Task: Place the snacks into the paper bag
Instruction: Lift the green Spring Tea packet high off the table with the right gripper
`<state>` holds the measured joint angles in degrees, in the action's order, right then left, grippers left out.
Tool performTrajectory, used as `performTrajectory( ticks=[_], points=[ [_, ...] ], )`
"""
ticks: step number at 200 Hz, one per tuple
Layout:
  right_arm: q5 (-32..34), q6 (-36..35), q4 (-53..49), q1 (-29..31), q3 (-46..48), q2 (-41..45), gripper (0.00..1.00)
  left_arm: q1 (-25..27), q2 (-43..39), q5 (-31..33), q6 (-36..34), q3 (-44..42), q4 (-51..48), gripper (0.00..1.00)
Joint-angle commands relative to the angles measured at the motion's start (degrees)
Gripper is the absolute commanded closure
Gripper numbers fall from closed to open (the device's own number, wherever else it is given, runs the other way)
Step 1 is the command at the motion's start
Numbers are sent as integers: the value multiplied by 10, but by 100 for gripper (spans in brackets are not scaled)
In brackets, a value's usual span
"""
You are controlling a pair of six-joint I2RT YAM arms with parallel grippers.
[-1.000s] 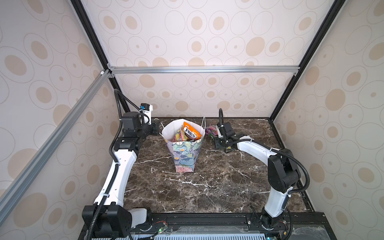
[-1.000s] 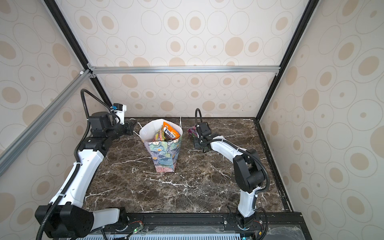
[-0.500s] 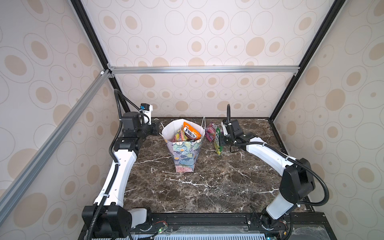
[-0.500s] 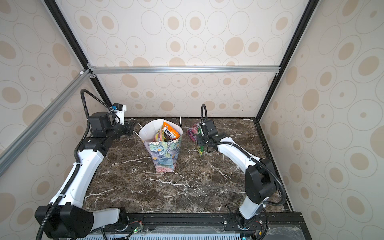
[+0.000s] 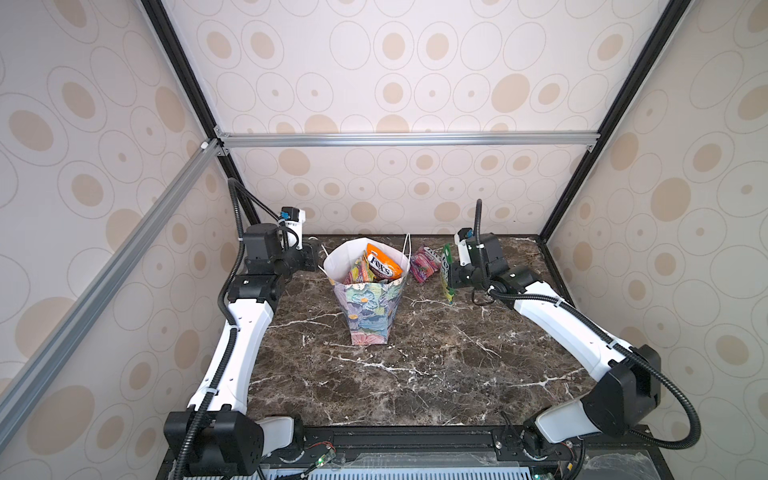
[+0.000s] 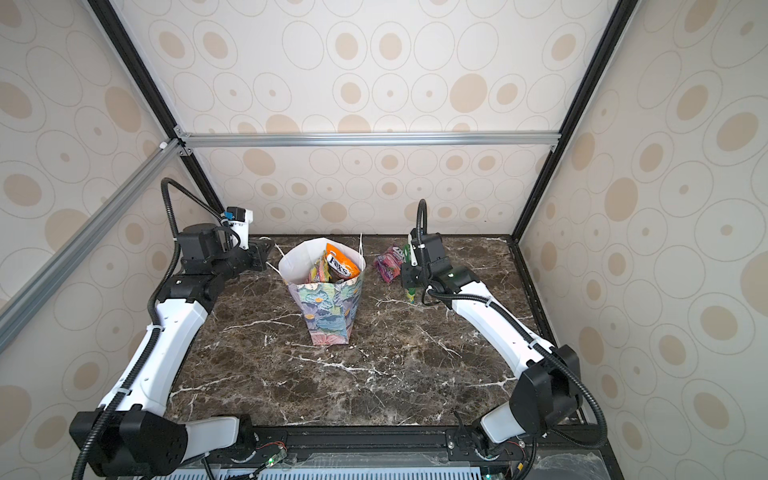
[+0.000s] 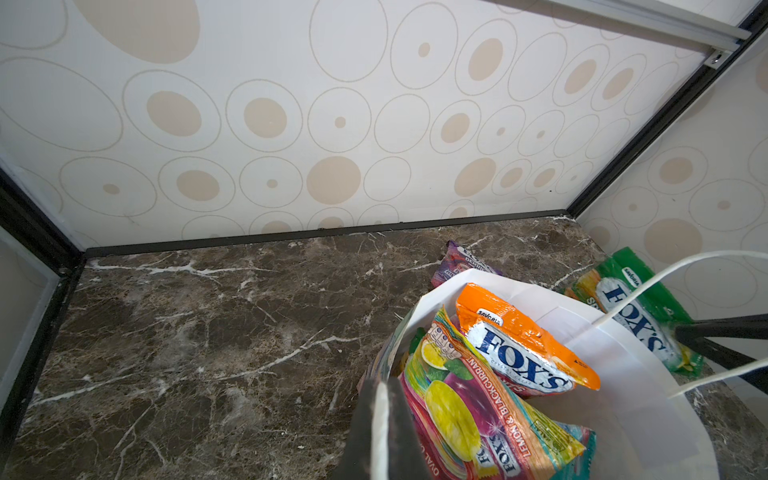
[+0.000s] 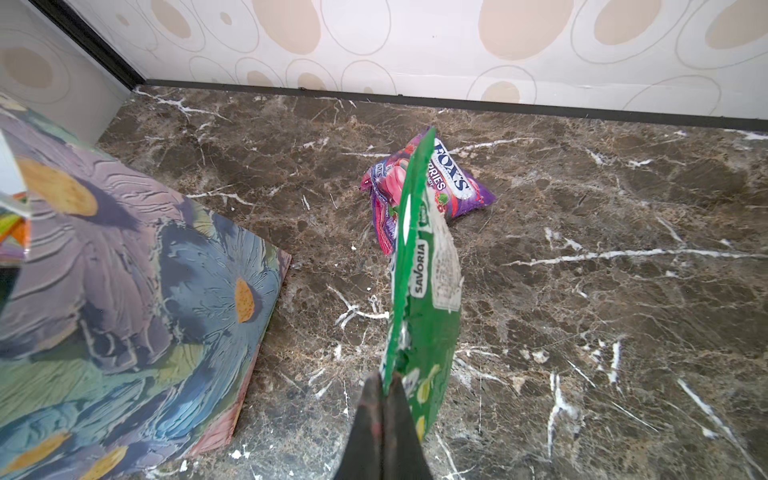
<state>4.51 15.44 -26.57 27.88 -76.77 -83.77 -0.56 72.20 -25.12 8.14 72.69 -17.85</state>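
**While one hand holds the bag open, a green packet is up and ready to go in**

If a clock face is laid over the bag's mouth, 12 o'clock at the back wall, the nearest thing is the upright paper gift bag (image 5: 368, 307). It is painted with blue, green and pink flowers and stands on the dark marbled worktop (image 5: 415, 374). Inside it, an orange crinkly plastic packet (image 5: 382, 266) marked FOX'S leans on a striped yellow-and-pink packet (image 7: 469, 411); what lies beneath them is hidden.

At 9 o'clock the left hand (image 7: 384, 388) is pressed together on one of the bag's white cord handles, pinching it so the mouth stays wide.

At 3 o'clock, just beside the bag but not touching it, the right hand (image 8: 384, 380) pinches one end of a green crinkly plastic packet (image 8: 419, 291). The packet is held edge-on and appears to be clear of the worktop.

Farther back, near 2 o'clock, a pink-purple crinkly plastic packet (image 8: 419, 183) lies flat on the worktop, untouched.

The step in hand looks like the carry. Next, the green packet must travel toward 9 o'clock, high enough for its free end to clear the rim and the thin white cord handle (image 7: 648, 291). Then the fingers should spread above the opening. After that, only the pink-purple packet seems left.
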Motion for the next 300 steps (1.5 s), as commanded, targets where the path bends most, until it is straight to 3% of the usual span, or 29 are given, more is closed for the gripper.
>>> performTrajectory(
  ticks=[1, 82, 142, 249, 300],
  points=[
    [-5, -8, -3, -2, -34, 29, 100, 0, -22, 6, -10, 33, 33, 100],
    [-25, -20, -38, -1, -93, 49, 100, -1, -22, 8, -9, 33, 34, 100],
    [-35, -54, -78, 11, -199, 37, 100, -1, -22, 6, -8, 33, 35, 100],
    [-46, -81, -111, 69, -474, -87, 100, 0, -20, 1, -8, 34, 33, 100],
    [-50, -76, -88, 85, -544, -128, 100, -1, -22, 0, -8, 33, 34, 100]
  ],
)
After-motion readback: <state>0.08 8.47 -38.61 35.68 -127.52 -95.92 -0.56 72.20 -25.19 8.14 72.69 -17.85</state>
